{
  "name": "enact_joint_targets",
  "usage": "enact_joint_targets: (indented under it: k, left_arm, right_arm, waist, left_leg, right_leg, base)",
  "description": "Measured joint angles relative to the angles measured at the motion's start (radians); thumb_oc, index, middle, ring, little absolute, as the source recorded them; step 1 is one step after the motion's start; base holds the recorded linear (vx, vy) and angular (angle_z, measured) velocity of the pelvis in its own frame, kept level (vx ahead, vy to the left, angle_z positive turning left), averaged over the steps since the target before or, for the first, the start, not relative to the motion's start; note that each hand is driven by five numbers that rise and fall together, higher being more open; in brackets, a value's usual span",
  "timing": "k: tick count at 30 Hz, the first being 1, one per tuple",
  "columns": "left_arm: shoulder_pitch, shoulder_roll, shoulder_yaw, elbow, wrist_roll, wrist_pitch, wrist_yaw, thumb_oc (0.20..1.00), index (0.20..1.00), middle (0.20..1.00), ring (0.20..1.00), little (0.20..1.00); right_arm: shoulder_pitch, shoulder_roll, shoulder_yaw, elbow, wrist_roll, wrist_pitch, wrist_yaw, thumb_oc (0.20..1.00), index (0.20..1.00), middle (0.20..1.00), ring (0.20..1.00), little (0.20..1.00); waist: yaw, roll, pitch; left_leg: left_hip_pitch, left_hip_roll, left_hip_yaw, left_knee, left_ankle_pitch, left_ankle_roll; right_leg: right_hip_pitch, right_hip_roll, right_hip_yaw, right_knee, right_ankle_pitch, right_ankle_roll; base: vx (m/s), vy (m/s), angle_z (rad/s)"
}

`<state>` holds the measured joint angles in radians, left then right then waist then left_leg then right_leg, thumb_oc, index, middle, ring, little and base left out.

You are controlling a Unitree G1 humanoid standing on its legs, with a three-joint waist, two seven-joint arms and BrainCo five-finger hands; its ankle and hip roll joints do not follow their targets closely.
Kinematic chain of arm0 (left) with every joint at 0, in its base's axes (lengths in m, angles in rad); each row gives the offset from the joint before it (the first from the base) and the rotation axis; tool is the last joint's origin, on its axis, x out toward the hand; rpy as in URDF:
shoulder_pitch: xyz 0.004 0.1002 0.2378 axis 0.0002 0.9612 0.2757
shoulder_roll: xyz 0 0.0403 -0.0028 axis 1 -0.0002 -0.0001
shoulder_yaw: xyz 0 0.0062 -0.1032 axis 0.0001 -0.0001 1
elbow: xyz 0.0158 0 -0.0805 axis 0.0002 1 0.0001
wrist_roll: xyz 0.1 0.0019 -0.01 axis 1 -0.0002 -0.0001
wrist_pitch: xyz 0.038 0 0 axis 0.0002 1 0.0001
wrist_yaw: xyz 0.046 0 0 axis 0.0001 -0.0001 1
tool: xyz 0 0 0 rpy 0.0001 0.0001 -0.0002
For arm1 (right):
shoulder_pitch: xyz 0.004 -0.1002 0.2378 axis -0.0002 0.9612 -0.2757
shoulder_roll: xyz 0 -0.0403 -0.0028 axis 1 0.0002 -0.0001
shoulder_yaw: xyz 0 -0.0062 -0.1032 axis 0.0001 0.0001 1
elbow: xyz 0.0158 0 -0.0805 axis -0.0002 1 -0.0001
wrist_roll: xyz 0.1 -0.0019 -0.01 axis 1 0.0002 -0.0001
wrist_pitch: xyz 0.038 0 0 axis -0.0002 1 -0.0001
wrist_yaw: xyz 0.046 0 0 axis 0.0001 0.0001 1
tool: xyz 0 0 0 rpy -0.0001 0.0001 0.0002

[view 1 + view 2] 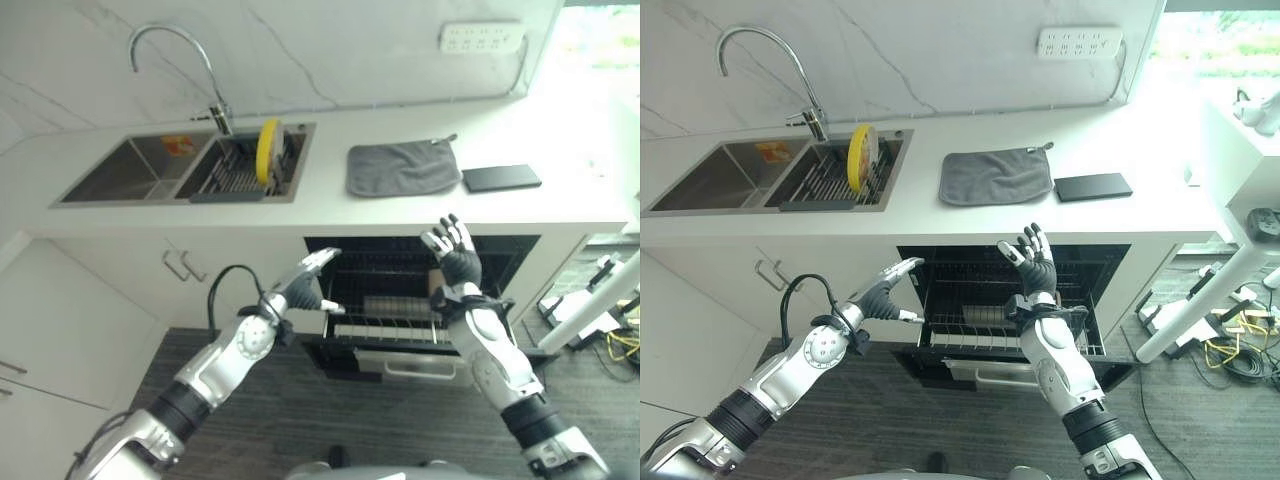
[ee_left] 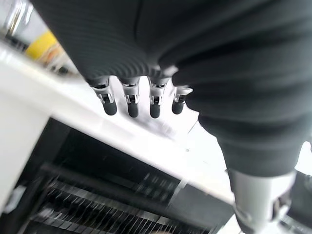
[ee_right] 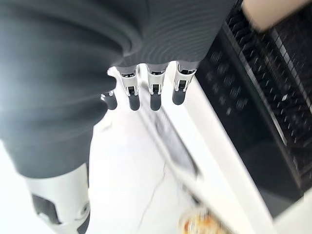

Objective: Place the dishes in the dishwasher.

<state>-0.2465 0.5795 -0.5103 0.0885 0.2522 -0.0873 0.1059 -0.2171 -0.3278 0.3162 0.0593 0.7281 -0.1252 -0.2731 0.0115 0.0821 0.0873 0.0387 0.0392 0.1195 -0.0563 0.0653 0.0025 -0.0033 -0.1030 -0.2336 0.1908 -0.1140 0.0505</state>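
A yellow plate (image 1: 267,150) stands on edge in the rack inside the right basin of the sink (image 1: 120,170). Below the counter the dishwasher (image 1: 420,300) is open, its wire rack (image 1: 395,318) pulled out with a tan object in it. My left hand (image 1: 305,281) hovers in front of the dishwasher's left side, fingers straight and empty. Raised before the dishwasher's opening is my right hand (image 1: 452,251), fingers spread and holding nothing. The left wrist view catches the yellow plate (image 2: 43,45) past the straight fingers (image 2: 131,101).
A grey cloth (image 1: 402,166) and a flat black slab (image 1: 501,177) lie on the white counter right of the sink. A curved tap (image 1: 195,60) rises behind the basins. White cupboard doors (image 1: 120,300) stand left of the dishwasher. Dark wood floor lies below.
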Motion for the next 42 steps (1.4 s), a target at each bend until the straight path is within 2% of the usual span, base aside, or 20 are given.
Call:
enact_joint_targets:
  k: [2, 6, 9, 13, 23, 25, 27, 28, 29, 30, 31, 33, 34, 36, 37, 38, 39, 40, 41, 42]
  left_arm:
    - [0.002, -0.009, 0.016, 0.000, -0.027, -0.021, 0.026, 1.000, 1.000, 1.000, 1.000, 1.000]
    - [0.064, -0.080, 0.160, -0.021, -0.230, -0.140, 0.067, 1.000, 1.000, 1.000, 1.000, 1.000]
    - [0.130, -0.129, 0.260, -0.073, -0.325, -0.191, 0.067, 1.000, 1.000, 1.000, 1.000, 1.000]
    - [0.168, -0.148, 0.326, -0.126, -0.434, -0.220, 0.043, 1.000, 1.000, 1.000, 1.000, 1.000]
    - [0.199, -0.168, 0.385, -0.124, -0.472, -0.239, 0.043, 1.000, 1.000, 1.000, 1.000, 1.000]
    - [0.199, -0.169, 0.394, -0.123, -0.472, -0.244, 0.042, 1.000, 1.000, 1.000, 1.000, 1.000]
    - [0.187, -0.173, 0.394, -0.113, -0.472, -0.251, 0.044, 1.000, 1.000, 1.000, 1.000, 1.000]
    - [0.179, -0.169, 0.394, -0.084, -0.472, -0.257, 0.046, 1.000, 1.000, 1.000, 1.000, 1.000]
    - [0.174, -0.165, 0.397, -0.071, -0.472, -0.259, 0.050, 1.000, 1.000, 1.000, 1.000, 1.000]
    - [0.166, -0.162, 0.400, -0.071, -0.472, -0.263, 0.053, 1.000, 1.000, 1.000, 1.000, 1.000]
    - [0.166, -0.162, 0.400, -0.071, -0.472, -0.263, 0.053, 1.000, 1.000, 1.000, 1.000, 1.000]
    - [0.148, -0.160, 0.401, -0.080, -0.472, -0.270, 0.047, 1.000, 1.000, 1.000, 1.000, 1.000]
    - [0.151, -0.161, 0.402, -0.079, -0.473, -0.270, 0.043, 1.000, 1.000, 1.000, 1.000, 1.000]
    - [0.160, -0.166, 0.407, -0.079, -0.490, -0.270, 0.025, 1.000, 1.000, 1.000, 1.000, 1.000]
    - [0.159, -0.169, 0.412, -0.078, -0.501, -0.270, 0.016, 1.000, 1.000, 1.000, 1.000, 1.000]
    - [0.152, -0.170, 0.436, -0.073, -0.509, -0.270, 0.001, 1.000, 1.000, 1.000, 1.000, 1.000]
    - [0.149, -0.169, 0.441, -0.072, -0.509, -0.270, -0.004, 1.000, 1.000, 1.000, 1.000, 1.000]
    - [0.157, -0.164, 0.459, -0.080, -0.507, -0.270, -0.022, 1.000, 1.000, 1.000, 1.000, 1.000]
    - [0.166, -0.152, 0.474, -0.084, -0.506, -0.270, -0.030, 1.000, 1.000, 1.000, 1.000, 1.000]
    - [0.170, -0.123, 0.491, -0.086, -0.506, -0.269, -0.031, 1.000, 1.000, 1.000, 1.000, 1.000]
  right_arm:
    - [0.000, -0.002, 0.001, -0.010, 0.001, 0.000, 0.060, 1.000, 1.000, 1.000, 1.000, 1.000]
    - [0.042, -0.058, -0.021, -0.111, -0.001, -0.036, 0.224, 1.000, 1.000, 1.000, 1.000, 1.000]
    - [0.078, -0.074, -0.071, -0.134, -0.012, -0.042, 0.292, 1.000, 1.000, 1.000, 1.000, 1.000]
    - [0.116, -0.082, -0.120, -0.146, -0.024, -0.045, 0.327, 1.000, 1.000, 1.000, 1.000, 1.000]
    - [0.147, -0.084, -0.200, -0.146, -0.081, -0.060, 0.342, 1.000, 1.000, 1.000, 1.000, 1.000]
    - [0.155, -0.094, -0.220, -0.140, -0.086, -0.066, 0.341, 1.000, 1.000, 1.000, 1.000, 1.000]
    - [0.153, -0.120, -0.235, -0.127, -0.101, -0.068, 0.333, 1.000, 1.000, 1.000, 1.000, 1.000]
    - [0.154, -0.116, -0.248, -0.113, -0.103, -0.075, 0.320, 1.000, 1.000, 1.000, 1.000, 1.000]
    - [0.155, -0.114, -0.253, -0.108, -0.103, -0.079, 0.316, 1.000, 1.000, 1.000, 1.000, 1.000]
    - [0.155, -0.116, -0.268, -0.108, -0.103, -0.085, 0.314, 1.000, 1.000, 1.000, 1.000, 1.000]
    - [0.155, -0.116, -0.268, -0.108, -0.103, -0.085, 0.314, 1.000, 1.000, 1.000, 1.000, 1.000]
    - [0.170, -0.120, -0.328, -0.112, -0.097, -0.087, 0.315, 1.000, 1.000, 1.000, 1.000, 1.000]
    - [0.177, -0.123, -0.342, -0.112, -0.084, -0.087, 0.321, 1.000, 1.000, 1.000, 1.000, 1.000]
    - [0.208, -0.138, -0.386, -0.145, -0.003, -0.086, 0.352, 1.000, 1.000, 1.000, 1.000, 1.000]
    - [0.222, -0.139, -0.403, -0.152, 0.010, -0.091, 0.355, 1.000, 1.000, 1.000, 1.000, 1.000]
    - [0.238, -0.108, -0.406, -0.155, 0.040, -0.103, 0.357, 1.000, 1.000, 1.000, 1.000, 1.000]
    - [0.245, -0.100, -0.405, -0.158, 0.040, -0.105, 0.359, 1.000, 1.000, 1.000, 1.000, 1.000]
    - [0.248, -0.085, -0.402, -0.167, 0.039, -0.104, 0.372, 1.000, 1.000, 1.000, 1.000, 1.000]
    - [0.248, -0.075, -0.402, -0.183, 0.039, -0.104, 0.375, 1.000, 1.000, 1.000, 1.000, 1.000]
    - [0.248, -0.069, -0.401, -0.206, 0.039, -0.103, 0.377, 1.000, 1.000, 1.000, 1.000, 1.000]
  waist:
    - [0.002, -0.009, -0.008]
    - [0.006, -0.029, -0.026]
    - [0.014, -0.032, -0.043]
    - [0.021, -0.033, -0.044]
    - [0.019, -0.033, -0.044]
    - [0.020, -0.035, -0.042]
    - [0.019, -0.054, -0.036]
    - [0.019, -0.070, -0.026]
    - [0.007, -0.074, -0.024]
    - [-0.008, -0.070, -0.023]
    - [-0.008, -0.070, -0.023]
    - [-0.026, -0.058, -0.015]
    - [-0.029, -0.052, -0.015]
    - [-0.040, -0.010, -0.009]
    - [-0.049, 0.004, -0.009]
    - [-0.052, -0.028, 0.008]
    - [-0.054, -0.042, 0.016]
    - [-0.046, -0.061, 0.029]
    - [-0.029, -0.061, 0.030]
    - [-0.015, -0.067, 0.033]
  left_leg:
    - [0.000, 0.002, -0.002, 0.000, 0.001, -0.001]
    - [-0.002, 0.006, -0.028, -0.001, 0.002, -0.003]
    - [0.000, 0.006, -0.030, -0.012, 0.002, -0.003]
    - [-0.002, 0.006, -0.033, -0.013, 0.002, -0.004]
    - [-0.005, 0.012, -0.036, -0.006, 0.003, -0.005]
    - [-0.032, 0.007, -0.042, 0.042, 0.002, -0.008]
    - [-0.090, -0.015, -0.057, 0.109, 0.013, -0.021]
    - [-0.093, -0.002, -0.056, 0.149, -0.015, 0.000]
    - [-0.084, 0.031, -0.060, 0.155, -0.019, -0.012]
    - [-0.072, 0.086, -0.071, 0.154, -0.016, -0.025]
    - [-0.072, 0.086, -0.071, 0.154, -0.016, -0.025]
    - [-0.056, 0.181, -0.117, 0.129, -0.009, -0.038]
    - [-0.048, 0.185, -0.122, 0.124, -0.006, -0.043]
    - [-0.014, 0.153, -0.109, 0.067, -0.001, -0.037]
    - [0.002, 0.139, -0.106, 0.049, -0.042, -0.088]
    - [0.003, 0.059, -0.109, 0.038, -0.035, -0.113]
    - [0.001, 0.033, -0.109, 0.037, -0.043, -0.090]
    - [0.002, -0.011, -0.082, 0.026, -0.038, -0.057]
    - [0.005, -0.019, -0.069, 0.005, -0.028, -0.041]
    - [0.010, -0.025, -0.052, -0.013, -0.012, -0.029]
  right_leg:
    - [0.002, 0.003, -0.001, 0.000, 0.000, 0.000]
    - [0.029, 0.010, -0.027, -0.032, 0.004, -0.001]
    - [0.031, 0.013, -0.027, -0.039, 0.003, -0.001]
    - [0.034, 0.016, -0.027, -0.049, 0.004, 0.000]
    - [0.035, 0.027, -0.027, -0.040, -0.004, -0.006]
    - [0.013, 0.017, -0.025, -0.002, -0.025, -0.008]
    - [-0.019, -0.031, -0.029, 0.027, -0.025, -0.018]
    - [-0.004, -0.052, -0.033, 0.015, -0.015, -0.017]
    - [0.013, -0.058, -0.032, -0.003, -0.016, -0.018]
    - [0.022, -0.061, -0.035, -0.015, -0.016, -0.013]
    - [0.022, -0.061, -0.035, -0.015, -0.016, -0.013]
    - [0.027, -0.075, -0.025, -0.011, -0.006, 0.013]
    - [0.025, -0.083, -0.019, -0.007, -0.002, 0.029]
    - [0.018, -0.124, 0.001, 0.018, 0.004, 0.084]
    - [0.017, -0.137, 0.002, 0.023, 0.011, 0.109]
    - [0.011, -0.217, 0.016, 0.035, 0.029, 0.135]
    - [0.010, -0.244, 0.026, 0.033, 0.035, 0.129]
    - [-0.011, -0.284, 0.046, 0.025, 0.094, 0.107]
    - [-0.027, -0.290, 0.053, 0.014, 0.130, 0.080]
    - [-0.036, -0.285, 0.055, 0.002, 0.171, 0.076]
  base:
    - [0.01, -0.051, 0.03]
    - [0.03, -0.054, 0.16]
    - [0.03, -0.052, 0.05]
    - [0.03, -0.063, 0.02]
    - [0.02, -0.022, 0.01]
    - [-0.05, 0.243, 0.12]
    - [0.02, 0.479, 0.12]
    - [0.07, 0.531, 0.06]
    - [0.07, 0.651, 0.08]
    - [0.03, 0.449, 0.09]
    - [0.04, 0.481, 0.07]
    - [0.08, 0.602, 0.01]
    - [0.08, 0.679, -0.13]
    - [0.00, 0.461, -0.08]
    - [-0.01, 0.495, 0.17]
    - [-0.01, 0.370, 0.23]
    - [-0.02, 0.361, 0.12]
    - [-0.04, 0.196, -0.10]
    - [-0.03, 0.273, -0.33]
    - [-0.02, 0.228, -0.30]
